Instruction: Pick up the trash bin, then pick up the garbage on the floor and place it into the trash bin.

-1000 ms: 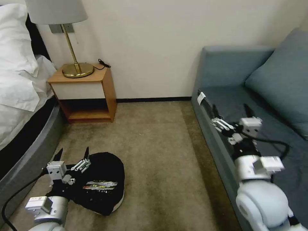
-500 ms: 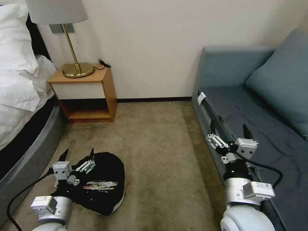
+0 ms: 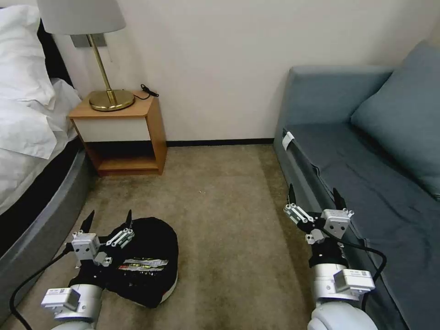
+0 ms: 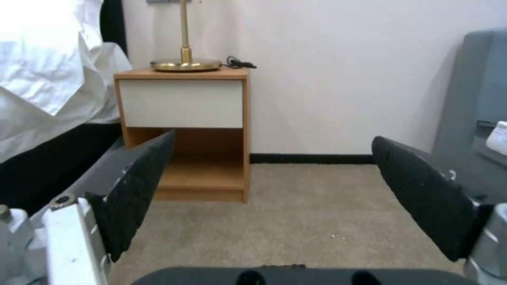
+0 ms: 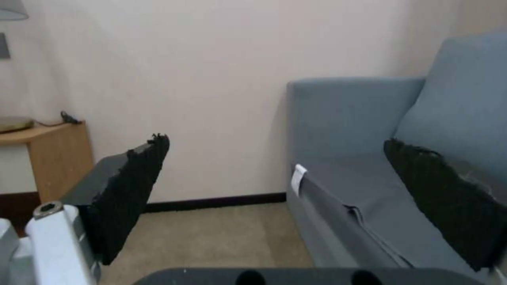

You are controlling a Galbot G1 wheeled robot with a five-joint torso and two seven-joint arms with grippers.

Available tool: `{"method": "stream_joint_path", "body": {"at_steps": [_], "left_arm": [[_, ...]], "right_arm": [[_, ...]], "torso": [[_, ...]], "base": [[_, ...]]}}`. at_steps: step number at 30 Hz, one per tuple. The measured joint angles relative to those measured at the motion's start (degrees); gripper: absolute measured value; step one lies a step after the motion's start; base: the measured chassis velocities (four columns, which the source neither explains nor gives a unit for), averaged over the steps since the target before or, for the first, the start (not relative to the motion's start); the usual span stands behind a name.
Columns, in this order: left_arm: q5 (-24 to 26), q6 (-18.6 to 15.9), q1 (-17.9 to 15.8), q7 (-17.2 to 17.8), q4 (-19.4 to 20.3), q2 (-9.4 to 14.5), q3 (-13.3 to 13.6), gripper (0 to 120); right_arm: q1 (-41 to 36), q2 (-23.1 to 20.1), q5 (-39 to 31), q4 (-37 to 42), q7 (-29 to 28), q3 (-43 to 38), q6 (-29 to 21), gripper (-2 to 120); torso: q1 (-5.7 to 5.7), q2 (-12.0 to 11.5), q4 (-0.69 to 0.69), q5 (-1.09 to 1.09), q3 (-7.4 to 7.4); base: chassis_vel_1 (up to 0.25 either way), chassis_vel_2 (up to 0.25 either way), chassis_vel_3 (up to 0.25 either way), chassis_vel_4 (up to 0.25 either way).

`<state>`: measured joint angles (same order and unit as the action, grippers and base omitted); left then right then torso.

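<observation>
Left gripper [image 3: 109,218], fingers spread and empty, just beside the trash bin [image 3: 149,261] on carpet.

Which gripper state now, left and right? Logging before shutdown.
Left gripper: open, empty, above the trash bin.
Right gripper: open, empty, beside the sofa.

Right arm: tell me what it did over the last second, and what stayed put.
The right gripper drew back from over the sofa seat, coming down and toward the robot until it hung by the sofa's front edge, open and empty throughout. The left gripper shifted only slightly, open beside the trash bin. The bin and the wrapper in it stayed put.
</observation>
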<state>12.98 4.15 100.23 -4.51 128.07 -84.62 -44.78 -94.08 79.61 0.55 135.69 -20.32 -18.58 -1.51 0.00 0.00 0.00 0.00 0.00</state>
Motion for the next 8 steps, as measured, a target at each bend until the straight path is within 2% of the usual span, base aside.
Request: {"method": "stream_joint_path", "body": {"at_steps": [8], "left_arm": [[-0.19, 0.03, 0.10, 0.15, -0.29, -0.26, 0.07, 100]], "right_arm": [[-0.17, 0.00, 0.43, -0.30, 0.00, 0.34, -0.38, 100]], "torso": [[0.00, 0.00, 0.00, 0.00, 0.00]], "base": [[0.000, 0.000, 0.000, 0.000]]}}
